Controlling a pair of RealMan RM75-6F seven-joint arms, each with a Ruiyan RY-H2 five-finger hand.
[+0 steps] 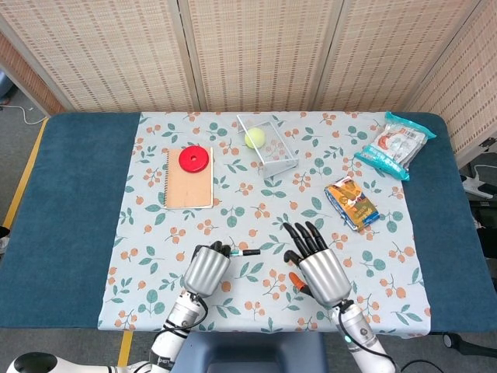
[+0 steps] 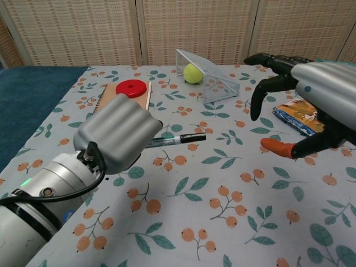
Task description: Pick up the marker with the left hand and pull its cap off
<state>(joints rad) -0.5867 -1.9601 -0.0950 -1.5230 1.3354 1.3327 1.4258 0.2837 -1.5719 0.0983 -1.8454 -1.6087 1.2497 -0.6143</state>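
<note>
1. I see the marker [image 2: 177, 139], slim with a clear barrel and black cap still on.
2. It sits roughly level, lifted above the worktop [image 2: 222, 222].
3. My left hand [image 2: 119, 139] grips its barrel, cap end pointing right.

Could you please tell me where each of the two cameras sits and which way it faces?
Head view: high above the near table edge, looking steeply down; both hands and forearms show.
Chest view: low at the near edge, looking across toward the screens; left hand large, right hand entering.
Shared: the left hand holding the marker, ball, notebook.
</note>
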